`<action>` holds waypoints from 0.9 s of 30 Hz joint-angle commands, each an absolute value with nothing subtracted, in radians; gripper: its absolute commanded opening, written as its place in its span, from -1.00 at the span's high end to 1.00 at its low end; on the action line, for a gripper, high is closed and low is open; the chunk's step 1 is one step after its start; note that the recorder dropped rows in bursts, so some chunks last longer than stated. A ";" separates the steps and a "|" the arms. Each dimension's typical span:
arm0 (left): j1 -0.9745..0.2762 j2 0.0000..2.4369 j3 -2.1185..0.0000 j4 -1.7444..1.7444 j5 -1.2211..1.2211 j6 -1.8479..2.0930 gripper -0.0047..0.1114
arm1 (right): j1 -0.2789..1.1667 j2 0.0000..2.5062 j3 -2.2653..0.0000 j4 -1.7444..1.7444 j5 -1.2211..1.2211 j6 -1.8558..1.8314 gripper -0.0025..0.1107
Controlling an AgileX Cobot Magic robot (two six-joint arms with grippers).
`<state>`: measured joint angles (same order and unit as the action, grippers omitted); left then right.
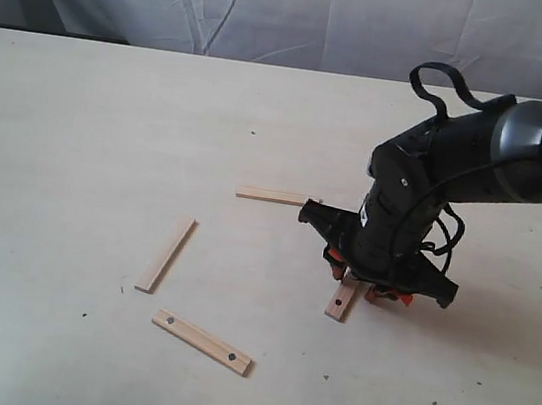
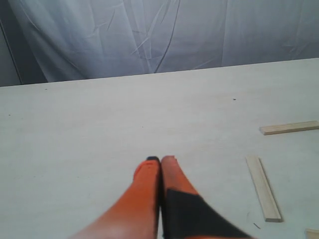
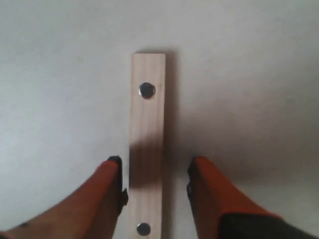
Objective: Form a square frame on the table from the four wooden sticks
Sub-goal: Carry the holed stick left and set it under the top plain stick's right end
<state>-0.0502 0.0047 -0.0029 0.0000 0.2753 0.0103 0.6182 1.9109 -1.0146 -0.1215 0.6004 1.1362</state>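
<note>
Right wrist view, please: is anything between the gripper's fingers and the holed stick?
Nothing visible does: the right gripper straddles the holed stick, one finger on each side, with only bare table in the gaps.

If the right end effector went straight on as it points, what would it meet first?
The right end effector points down, open, astride the holed stick; it would probably touch the table beside the stick first, though its height is unclear.

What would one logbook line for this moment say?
right end effector: open, straddling holed stick | left end effector: shut, empty | other three sticks: apart on table | frame: not yet built
</note>
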 commanded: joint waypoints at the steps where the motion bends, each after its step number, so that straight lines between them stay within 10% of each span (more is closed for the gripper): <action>1: -0.050 0.000 0.000 0.000 0.262 0.011 0.92 | 0.619 1.921 -1.020 -0.134 0.598 1.140 0.29; 6: -0.050 0.000 0.000 0.000 0.262 0.011 0.92 | 0.619 1.924 -1.020 -0.130 0.599 1.097 0.98; 27: -0.050 0.000 0.000 0.000 0.262 0.011 0.92 | 0.619 1.942 -1.345 -0.063 0.742 0.575 0.93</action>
<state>-0.0502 0.0047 -0.0029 0.0000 0.2753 0.0103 0.6182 1.8937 -1.2975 -0.0729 0.7149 0.6258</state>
